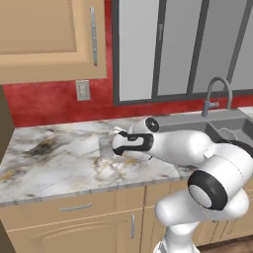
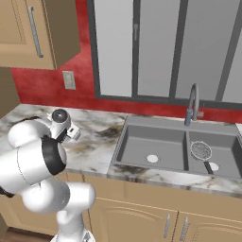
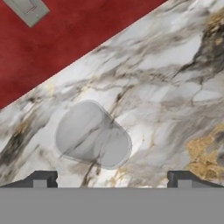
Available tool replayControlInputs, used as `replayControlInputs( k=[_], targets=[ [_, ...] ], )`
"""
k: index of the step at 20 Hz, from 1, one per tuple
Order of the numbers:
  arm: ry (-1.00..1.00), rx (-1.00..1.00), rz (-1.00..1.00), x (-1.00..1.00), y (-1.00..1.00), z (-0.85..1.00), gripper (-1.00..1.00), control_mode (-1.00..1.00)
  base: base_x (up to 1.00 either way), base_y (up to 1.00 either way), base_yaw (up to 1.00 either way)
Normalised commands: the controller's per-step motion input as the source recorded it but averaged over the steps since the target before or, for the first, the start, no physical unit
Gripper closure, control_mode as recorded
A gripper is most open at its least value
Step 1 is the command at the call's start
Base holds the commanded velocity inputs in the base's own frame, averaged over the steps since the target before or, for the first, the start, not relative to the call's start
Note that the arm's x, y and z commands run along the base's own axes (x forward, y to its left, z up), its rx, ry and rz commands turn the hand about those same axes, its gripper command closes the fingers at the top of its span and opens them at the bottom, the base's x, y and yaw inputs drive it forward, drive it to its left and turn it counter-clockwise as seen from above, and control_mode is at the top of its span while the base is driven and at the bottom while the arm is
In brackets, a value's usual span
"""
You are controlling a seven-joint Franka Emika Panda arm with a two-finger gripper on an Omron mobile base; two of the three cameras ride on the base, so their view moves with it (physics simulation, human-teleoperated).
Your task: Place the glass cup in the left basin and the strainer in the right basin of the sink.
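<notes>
From the left base view, the white arm reaches over the veined marble counter point(image 1: 54, 153), its gripper point(image 1: 109, 146) beside the pale translucent glass cup point(image 1: 105, 147).

In the right base view, the round wire-mesh strainer point(image 2: 201, 150) lies in the right basin point(image 2: 222, 156) of the matte grey sink point(image 2: 142, 125); the left basin point(image 2: 156, 144) holds a white drain.

Through the hand view, the finger tips point(image 3: 41, 178) stand wide apart, the cup just ahead between them, unheld, below a smooth red wall point(image 3: 74, 30).

Glossy white robot arm point(image 1: 183, 148) of rounded tubular segments, black rings at the joints, round dark-centred end caps, dark band near the wrist, two small dark finger tips point(image 3: 41, 178)
</notes>
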Motion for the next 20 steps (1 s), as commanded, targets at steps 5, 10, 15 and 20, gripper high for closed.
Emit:
replayControlInputs(
  k=[5,10,15,20],
  targets=[
    [0.02,0.0,0.0,0.09,0.0,-0.14,-1.0,-1.0,0.0,0.0,0.0],
    [0.07,0.0,0.0,0.26,0.0,-0.31,-1.0,-1.0,0.0,0.0,0.0],
    [0.04,0.0,0.0,0.12,0.01,-0.19,-1.0,-1.0,0.0,0.0,0.0],
    [0.02,0.0,0.0,0.01,0.09,-0.13,-1.0,-1.0,0.0,0.0,0.0]
  ],
)
